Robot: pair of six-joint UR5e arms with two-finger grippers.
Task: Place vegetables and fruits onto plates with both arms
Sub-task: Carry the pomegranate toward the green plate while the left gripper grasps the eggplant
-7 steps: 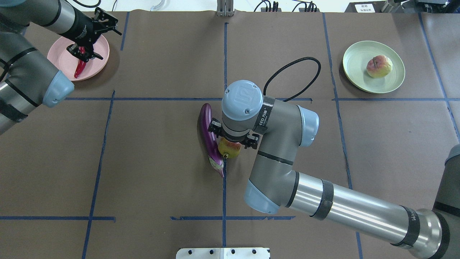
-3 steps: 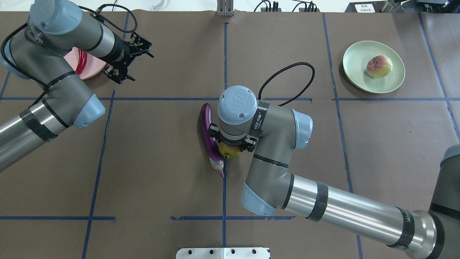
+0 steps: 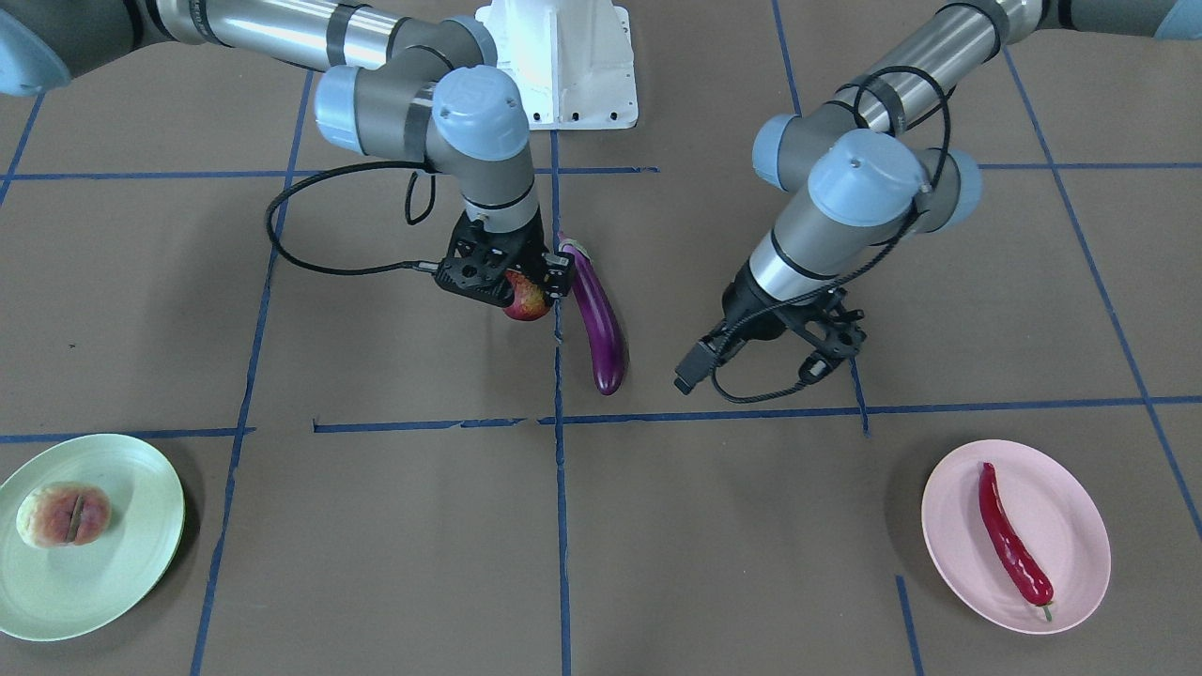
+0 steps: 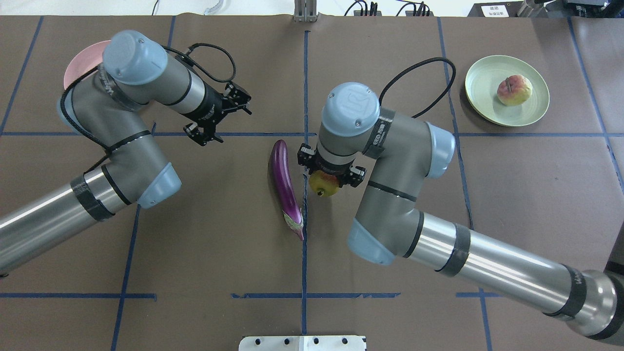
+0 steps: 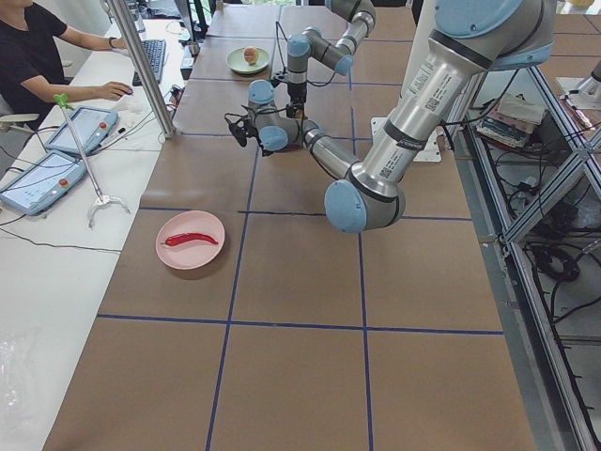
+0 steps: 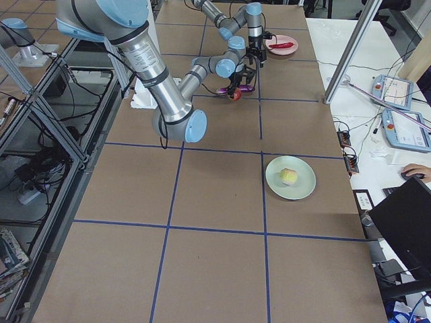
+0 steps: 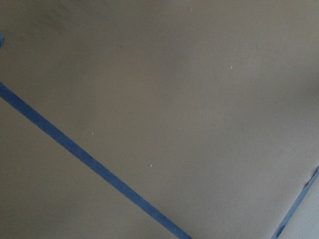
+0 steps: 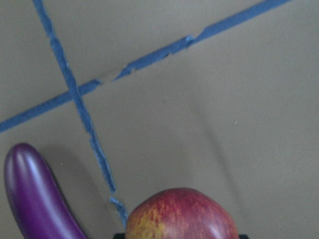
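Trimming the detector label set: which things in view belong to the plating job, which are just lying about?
Job: eggplant, pomegranate in right gripper, peach on green plate, chili pepper on pink plate, open left gripper.
Lying about: blue tape lines, white pedestal base, tablets on the side bench.

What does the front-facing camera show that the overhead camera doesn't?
Only front-facing: the red chili pepper lying on the pink plate; overhead, the left arm hides the chili and most of that plate. Only overhead: the far edge of the table with cables beyond it. Both: the eggplant, the pomegranate held in the right gripper, the peach on the green plate, and the open left gripper.
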